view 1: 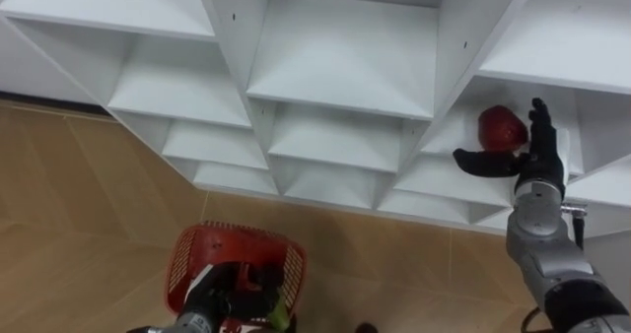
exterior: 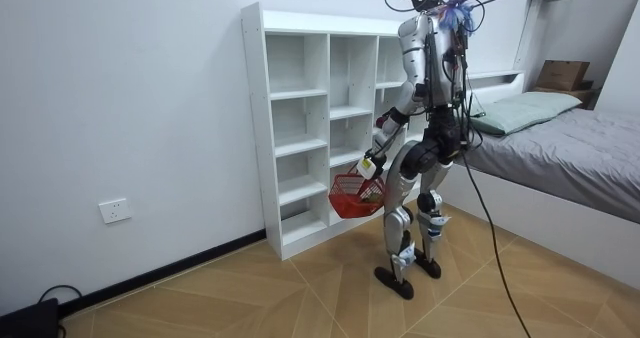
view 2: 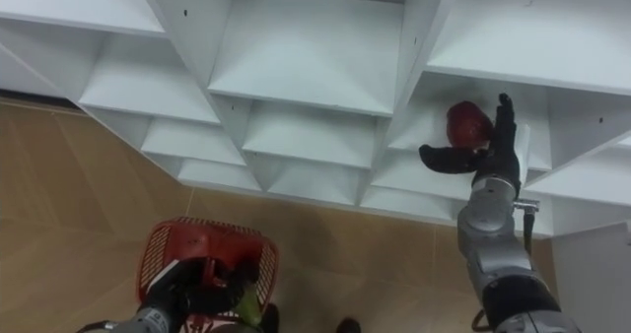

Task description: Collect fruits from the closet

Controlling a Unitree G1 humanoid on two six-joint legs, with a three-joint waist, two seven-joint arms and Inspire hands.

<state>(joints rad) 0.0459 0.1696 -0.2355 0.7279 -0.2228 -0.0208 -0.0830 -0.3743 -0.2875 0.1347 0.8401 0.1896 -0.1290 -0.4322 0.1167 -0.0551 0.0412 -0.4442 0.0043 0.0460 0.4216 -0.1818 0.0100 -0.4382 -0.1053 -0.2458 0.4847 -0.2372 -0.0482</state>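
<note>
Red fruit (view 1: 501, 128) on a right-column shelf of white closet (view 1: 340, 52), just beside right hand (view 1: 539, 148): fingers straight, thumb spread below it, not closed. Red basket (view 1: 237, 246) lower down, cut off by frame, handle gripped in curled left hand (view 1: 209, 296); contents hard to make out.
</note>
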